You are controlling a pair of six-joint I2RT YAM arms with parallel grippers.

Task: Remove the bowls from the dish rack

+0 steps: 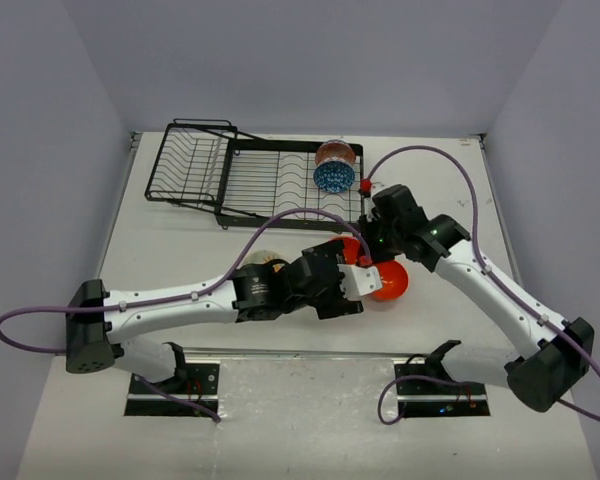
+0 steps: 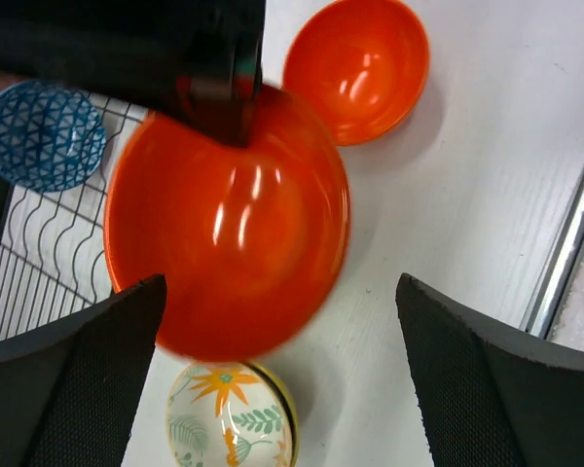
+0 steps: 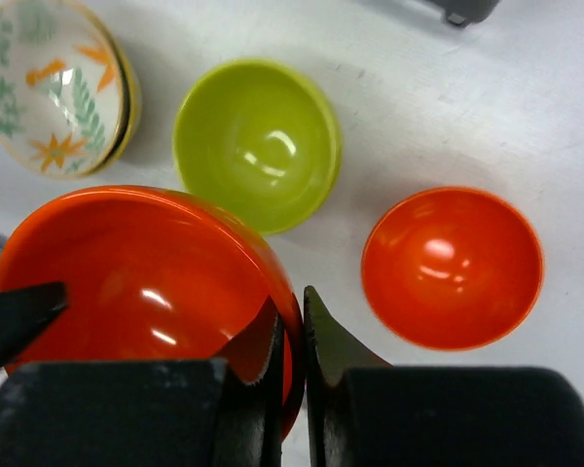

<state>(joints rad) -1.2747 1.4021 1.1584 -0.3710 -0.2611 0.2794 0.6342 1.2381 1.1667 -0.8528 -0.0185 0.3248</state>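
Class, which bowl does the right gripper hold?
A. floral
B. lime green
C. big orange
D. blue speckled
C: in the right wrist view, the right gripper is closed on the rim of the big orange bowl.

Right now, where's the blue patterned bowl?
In the top view, the blue patterned bowl stands on edge at the right end of the dish rack, directly in front of the pinkish-brown bowl slotted behind it.
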